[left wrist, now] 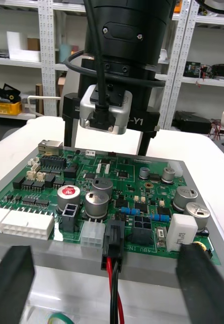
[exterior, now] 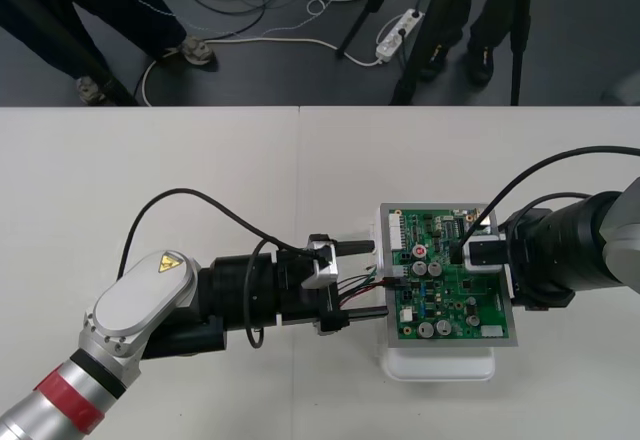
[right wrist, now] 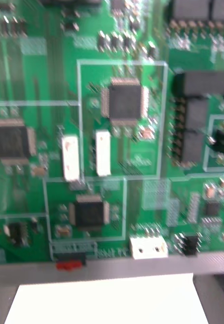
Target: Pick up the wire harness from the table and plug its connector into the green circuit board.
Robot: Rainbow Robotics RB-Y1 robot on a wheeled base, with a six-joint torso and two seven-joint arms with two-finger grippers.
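Green circuit board (exterior: 450, 290) on its white base (exterior: 440, 365), standing right of the worktop's (exterior: 200, 160) centre and toward its near edge. The wire harness's black plug (left wrist: 113, 246) appears seated in a socket on the board's left edge, and its red and black wires (left wrist: 113, 291) trail back toward the left gripper (exterior: 376, 280). That gripper's jaws stand wide apart on either side of the wires and grip nothing. The right gripper (exterior: 468, 253) hangs just beyond the board's right edge with its fingers (left wrist: 67, 126) spread and empty. The harness is judged light and limp, with thin wires that are weak at the crimps. The rigid plug body is the proper hold, pressed straight along the socket.
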